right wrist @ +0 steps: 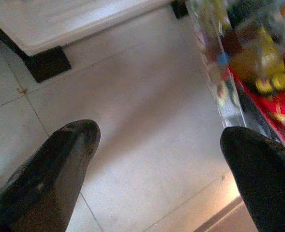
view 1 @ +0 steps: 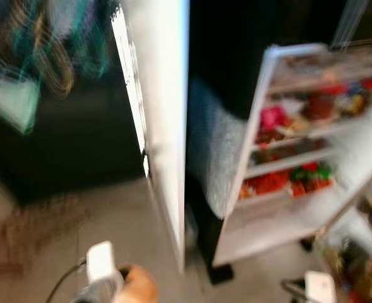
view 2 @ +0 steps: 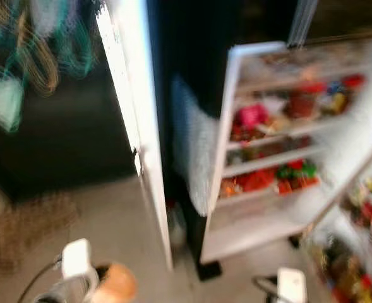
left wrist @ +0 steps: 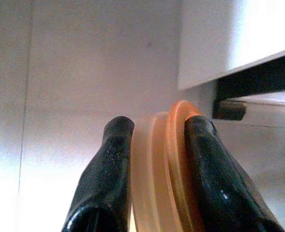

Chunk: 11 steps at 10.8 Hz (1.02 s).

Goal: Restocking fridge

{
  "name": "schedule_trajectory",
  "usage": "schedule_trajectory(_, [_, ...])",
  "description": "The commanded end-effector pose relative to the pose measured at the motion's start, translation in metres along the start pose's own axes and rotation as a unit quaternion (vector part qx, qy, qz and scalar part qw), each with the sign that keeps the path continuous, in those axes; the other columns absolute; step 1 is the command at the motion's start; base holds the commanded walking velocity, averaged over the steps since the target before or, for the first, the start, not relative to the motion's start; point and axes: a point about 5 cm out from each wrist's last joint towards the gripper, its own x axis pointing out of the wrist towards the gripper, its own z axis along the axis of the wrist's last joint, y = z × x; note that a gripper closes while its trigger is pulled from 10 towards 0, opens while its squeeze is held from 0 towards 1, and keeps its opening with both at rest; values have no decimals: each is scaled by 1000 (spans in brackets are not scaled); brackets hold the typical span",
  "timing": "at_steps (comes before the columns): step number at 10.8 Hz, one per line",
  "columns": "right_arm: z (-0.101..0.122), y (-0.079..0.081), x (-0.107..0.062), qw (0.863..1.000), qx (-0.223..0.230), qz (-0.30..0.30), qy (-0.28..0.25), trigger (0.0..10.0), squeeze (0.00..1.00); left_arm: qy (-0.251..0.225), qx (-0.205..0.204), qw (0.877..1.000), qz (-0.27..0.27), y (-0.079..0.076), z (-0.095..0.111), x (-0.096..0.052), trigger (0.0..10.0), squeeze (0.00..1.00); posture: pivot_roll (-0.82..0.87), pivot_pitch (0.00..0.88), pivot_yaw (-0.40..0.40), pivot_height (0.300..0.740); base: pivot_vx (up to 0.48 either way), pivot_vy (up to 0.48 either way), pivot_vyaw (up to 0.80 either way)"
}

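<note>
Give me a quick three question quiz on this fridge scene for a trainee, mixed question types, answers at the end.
1. True or false: the left gripper holds nothing.
2. The right gripper hangs over: A) floor B) a shelf C) a table
3. What colour is the lid between the left fingers?

Key: 1 false, it grips a jar. 2 A, tiled floor beside the open fridge. 3 orange.

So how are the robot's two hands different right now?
The left end effector is shut on an orange lid; the right end effector holds nothing. The left one's fingers sit close together, pinching the lid, while the right one's fingers are spread wide apart. Both have two black fingers and hang over the pale tiled floor.
</note>
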Motion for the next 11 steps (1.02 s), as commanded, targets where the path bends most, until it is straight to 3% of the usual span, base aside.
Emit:
schedule_trajectory(1, [1,-3,0,1000,9,-6,1,10000,0,2,7,1000,-7,-5,1,1,10000,0,69,0,-4,740,0,-345,0])
schedule_trajectory(7, [0,-4,0,1000,-4,-1,1,10000,0,1,7,1000,-6,-5,1,1,10000,0,64,0,-1,740,0,-364,0])
schedule_trajectory(9, [0,-3,0,1000,-10,6,-1,10000,0,3,11,1000,-8,-5,0,0,10000,0,59,0,1,740,0,-366,694])
schedule_trajectory(11, [-1,-3,0,1000,-4,9,1,10000,0,3,14,1000,-8,-4,0,0,10000,0,57,0,3,740,0,-368,0])
